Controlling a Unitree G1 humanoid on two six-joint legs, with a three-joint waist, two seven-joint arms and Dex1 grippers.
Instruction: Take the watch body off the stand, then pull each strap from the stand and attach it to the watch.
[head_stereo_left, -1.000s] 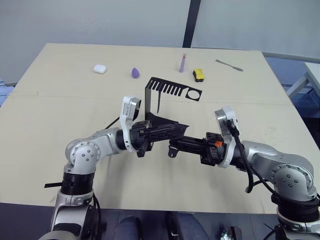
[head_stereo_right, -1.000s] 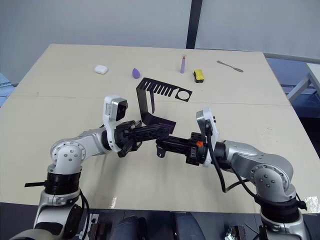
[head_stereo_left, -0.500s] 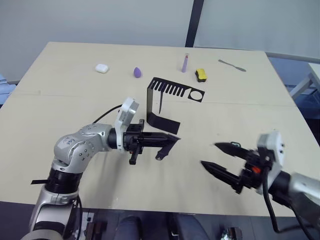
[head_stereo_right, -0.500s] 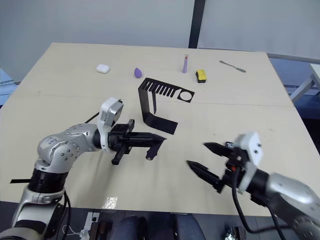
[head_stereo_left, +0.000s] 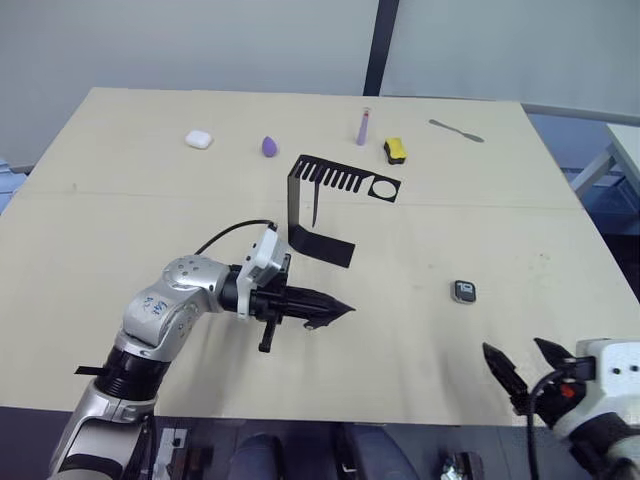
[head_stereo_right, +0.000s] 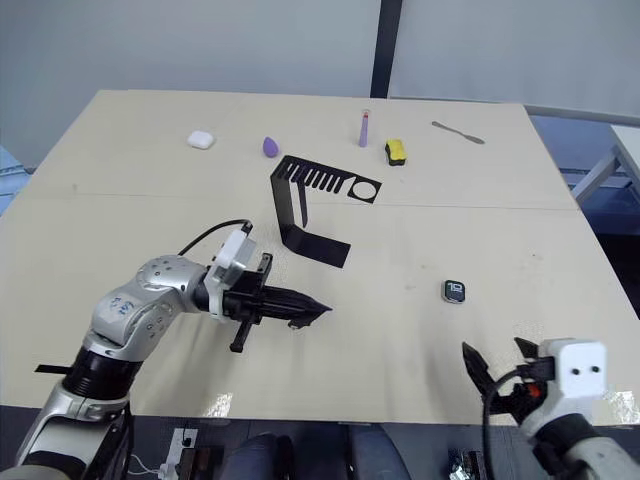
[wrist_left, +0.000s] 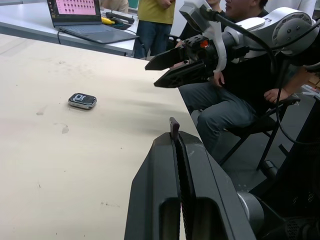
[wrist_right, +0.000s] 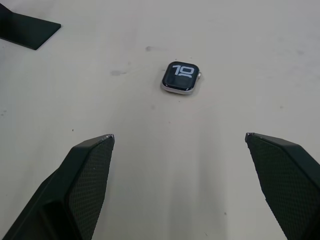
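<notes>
My right gripper (head_stereo_left: 522, 366), jaws spread, has pulled back to the tabletop (head_stereo_left: 120, 190) edge, leaving the small dark-screened watch body (head_stereo_left: 463, 291) lying loose while my left gripper (head_stereo_left: 335, 311) pinches a thin black strap (wrist_left: 174, 128), unattached.

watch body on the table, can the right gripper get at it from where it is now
Probably yes. The watch body lies screen-up on bare table, apart from the stand. The right gripper is open and faces it, with nothing between them.
</notes>
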